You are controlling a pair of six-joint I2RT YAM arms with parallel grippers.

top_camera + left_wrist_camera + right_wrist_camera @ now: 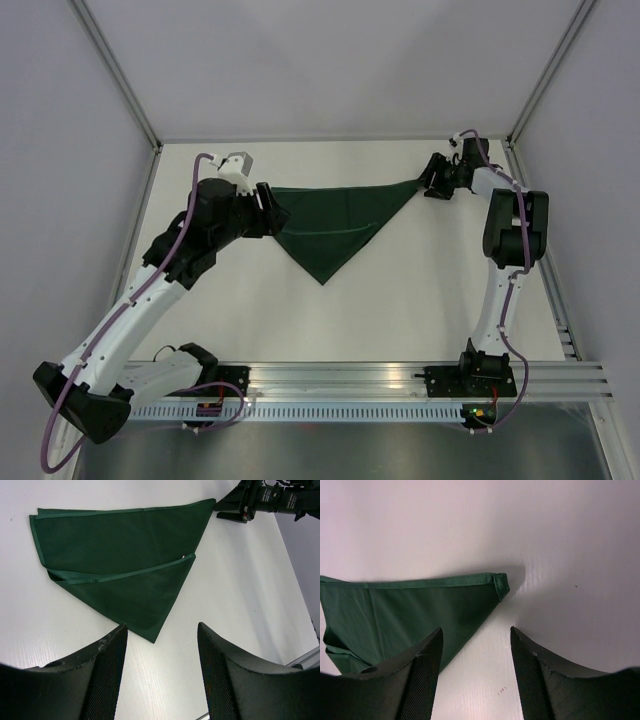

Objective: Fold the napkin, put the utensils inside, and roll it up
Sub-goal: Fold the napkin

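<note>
The dark green napkin [335, 222] lies on the white table, folded into a triangle with its long edge at the far side and its point toward the arms. It shows in the left wrist view [120, 565] and the right wrist view [405, 615]. My left gripper [268, 208] is open and empty high above the table; its own view [161, 630] has the napkin ahead of the fingertips. My right gripper [432, 183] is open and empty at the napkin's right corner [501, 584]; in its own view [476, 632] the corner lies just beyond the fingertips. No utensils are in view.
The white table [400, 300] is walled by pale panels at the back and sides. A metal rail [400, 385] with both arm bases runs along the near edge. The right gripper shows in the left wrist view [250, 507] at the napkin's far corner.
</note>
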